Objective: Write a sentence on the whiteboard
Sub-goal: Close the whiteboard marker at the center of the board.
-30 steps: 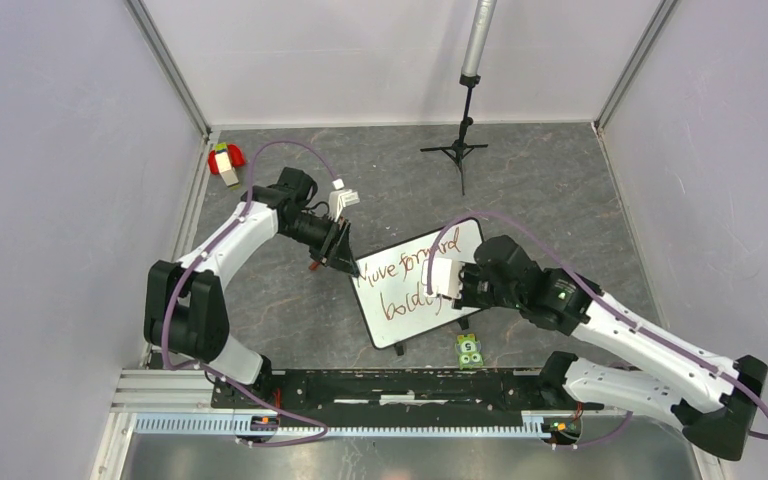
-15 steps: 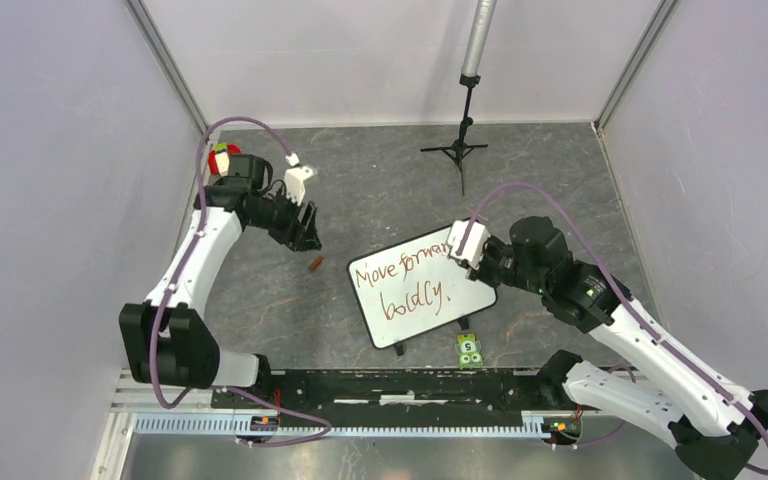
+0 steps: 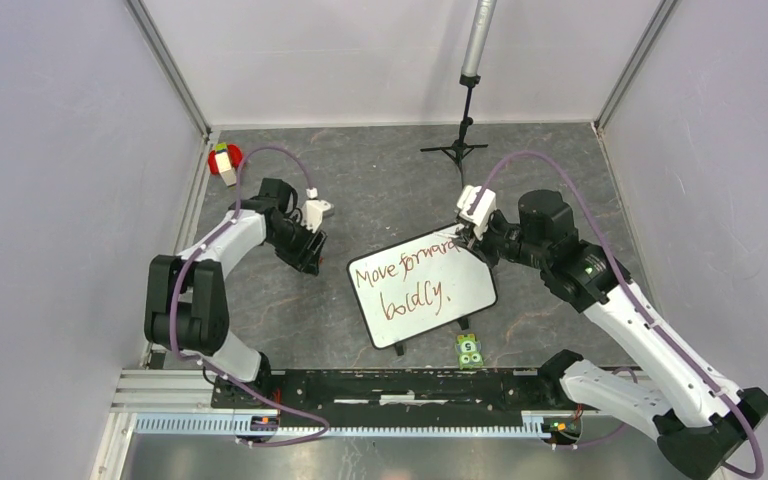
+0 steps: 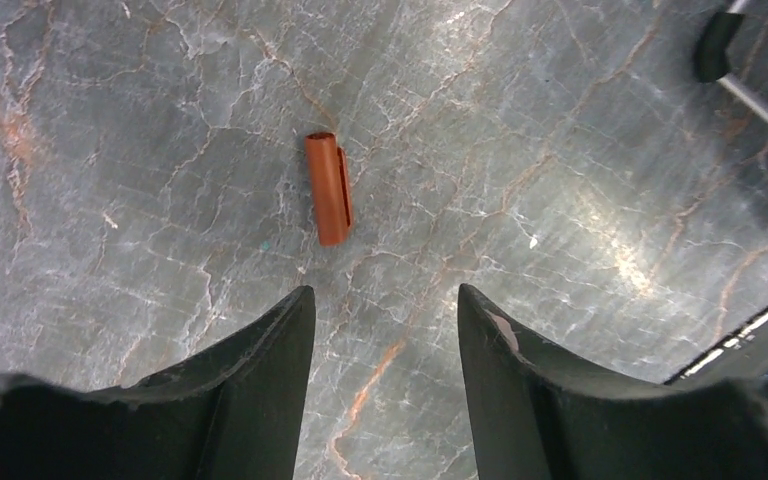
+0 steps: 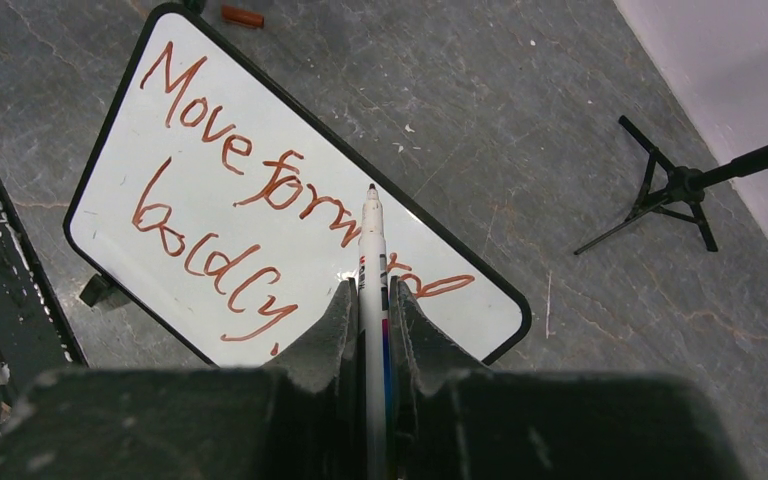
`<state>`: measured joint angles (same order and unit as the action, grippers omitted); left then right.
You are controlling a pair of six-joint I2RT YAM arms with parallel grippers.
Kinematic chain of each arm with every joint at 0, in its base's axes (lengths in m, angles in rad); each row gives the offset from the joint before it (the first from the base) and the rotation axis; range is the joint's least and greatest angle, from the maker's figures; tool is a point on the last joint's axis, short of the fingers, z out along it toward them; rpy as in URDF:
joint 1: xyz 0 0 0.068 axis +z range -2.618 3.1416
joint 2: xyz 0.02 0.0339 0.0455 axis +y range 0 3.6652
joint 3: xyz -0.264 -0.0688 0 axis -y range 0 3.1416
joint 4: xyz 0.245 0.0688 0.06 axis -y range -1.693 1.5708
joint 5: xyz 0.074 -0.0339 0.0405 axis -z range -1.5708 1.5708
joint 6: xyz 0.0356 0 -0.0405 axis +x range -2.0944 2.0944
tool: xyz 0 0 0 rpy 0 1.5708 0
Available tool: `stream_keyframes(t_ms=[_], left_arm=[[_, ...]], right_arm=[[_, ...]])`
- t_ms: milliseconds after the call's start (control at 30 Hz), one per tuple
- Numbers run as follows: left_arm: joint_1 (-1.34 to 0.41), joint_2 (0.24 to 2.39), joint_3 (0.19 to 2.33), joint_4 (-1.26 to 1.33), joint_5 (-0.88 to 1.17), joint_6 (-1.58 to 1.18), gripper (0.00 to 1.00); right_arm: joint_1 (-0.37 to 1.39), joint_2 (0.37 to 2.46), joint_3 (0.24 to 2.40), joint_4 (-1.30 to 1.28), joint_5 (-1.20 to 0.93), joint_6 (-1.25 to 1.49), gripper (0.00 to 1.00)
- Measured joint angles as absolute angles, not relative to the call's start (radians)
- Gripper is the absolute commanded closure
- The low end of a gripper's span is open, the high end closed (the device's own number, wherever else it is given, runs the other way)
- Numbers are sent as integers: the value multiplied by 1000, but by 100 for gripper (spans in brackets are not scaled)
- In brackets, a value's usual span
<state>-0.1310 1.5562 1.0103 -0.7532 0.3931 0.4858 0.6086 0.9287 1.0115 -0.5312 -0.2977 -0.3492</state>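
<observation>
- item 1, the whiteboard (image 3: 465,290): stands on the grey marbled table mid-scene, between the 2 arms, its long side skewed to the table edge.
- item 2, the sentence (image 5: 225,160): 3 words on 2 lines, reading "move forward" over "boldly", with a closing mark. The writing looks complete.
- item 3, right gripper (image 5: 368,305): pressed together on a white marker (image 5: 371,225), which has a dark, uncapped tip pointing forward.
- item 4, left gripper (image 4: 385,310): spread and holding nothing, facing down at the table.
- item 5, orange cap (image 4: 328,188): lies flat on the table just ahead of the left gripper's gap, not between the fingers.
- item 6, black tripod stand (image 3: 460,150): at the far side, apart from both arms.
- risk 1: the bare tip hangs over the word "forward". A low sweep would probably smear or overmark the wet-looking strokes.
- risk 2: the board rests on short legs, so a nudge at its far edge could slide or tip it.
- risk 3: the cap is round, so an off-centre descent may roll it away.
- position: the board lies below and in front of the right gripper, which sits by the board's far right corner. The tip is held clear above the board, not touching it. The board is well apart from the left gripper, to its right.
</observation>
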Motion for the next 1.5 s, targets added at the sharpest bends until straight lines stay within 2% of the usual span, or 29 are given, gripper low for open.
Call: stream_keyframes(t_ms=[300, 467, 600, 733, 867, 1033, 1200, 1333, 1500], left_arm=[[-192, 1626, 974, -646, 274, 485, 45], [-232, 1657, 971, -588, 205, 484, 52], [-247, 1676, 979, -565, 163, 484, 64], [-227, 1677, 982, -561, 171, 484, 86], [-193, 1668, 984, -589, 228, 484, 97], [-182, 1555, 1035, -713, 308, 485, 98], [-204, 1393, 1307, -894, 403, 504, 98], [-356, 1282, 1460, -971, 406, 535, 98], [-523, 1195, 1465, -1055, 431, 562, 98]], right_arm=[[574, 966, 1044, -531, -341, -317, 99], [573, 983, 1045, -532, -346, -314, 99], [571, 997, 1045, -532, -349, -314, 99], [571, 1002, 1045, -531, -358, -314, 98], [571, 1009, 1045, -523, -384, -306, 98], [569, 1036, 1051, -496, -430, -276, 98], [567, 1045, 1083, -461, -474, -237, 98], [565, 1044, 1102, -414, -523, -197, 99], [542, 1028, 1097, -374, -610, -143, 99]])
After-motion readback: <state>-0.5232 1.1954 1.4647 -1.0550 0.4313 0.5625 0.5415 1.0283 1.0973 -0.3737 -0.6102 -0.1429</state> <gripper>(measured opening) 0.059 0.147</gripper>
